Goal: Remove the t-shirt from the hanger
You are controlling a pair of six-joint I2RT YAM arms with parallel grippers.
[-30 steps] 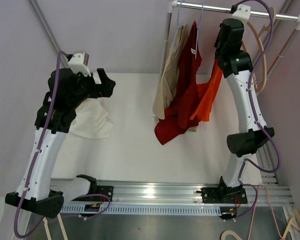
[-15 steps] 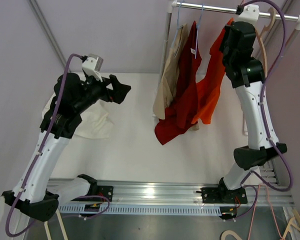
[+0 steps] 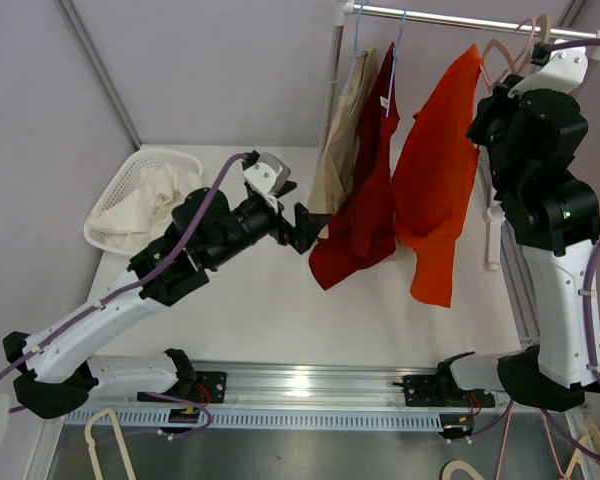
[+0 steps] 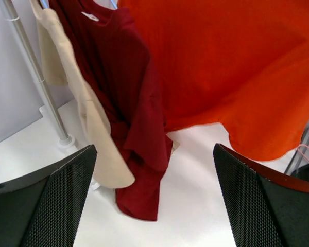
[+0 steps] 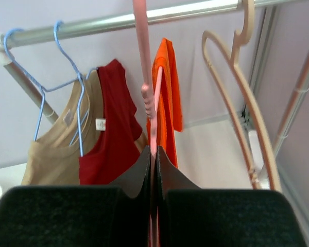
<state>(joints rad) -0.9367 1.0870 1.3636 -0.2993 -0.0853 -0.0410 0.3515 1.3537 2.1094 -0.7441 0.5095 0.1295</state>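
Hanger held, shirt not yet drawn off. The right gripper [image 5: 152,152] has its jaws pressed together on the stem of the pink hanger [image 5: 144,62]. This carries the orange t-shirt [image 3: 435,200], which hangs at the right of the scene, below the rail [image 3: 430,14] and well above the table [image 3: 280,300]. The views do not show whether the hanger's hook is on the rail.

The left gripper [image 3: 302,226] is spread wide and holds nothing. It points right toward the clothes, just beside the hem of the red shirt [image 3: 365,210], with the beige shirt [image 3: 340,150] behind that. A basket [image 3: 170,156] of pale cloth sits at the far left.

The step in hand appears to be the left arm's approach to the orange cloth. To do it well, the open jaws should pass near-side of the red hem without snagging it. They should close on a single fold of orange near the lower edge, and pull down and leftward while the right arm holds the hanger firm. A level hanger may catch the neckline, so tilting one shoulder down should help.
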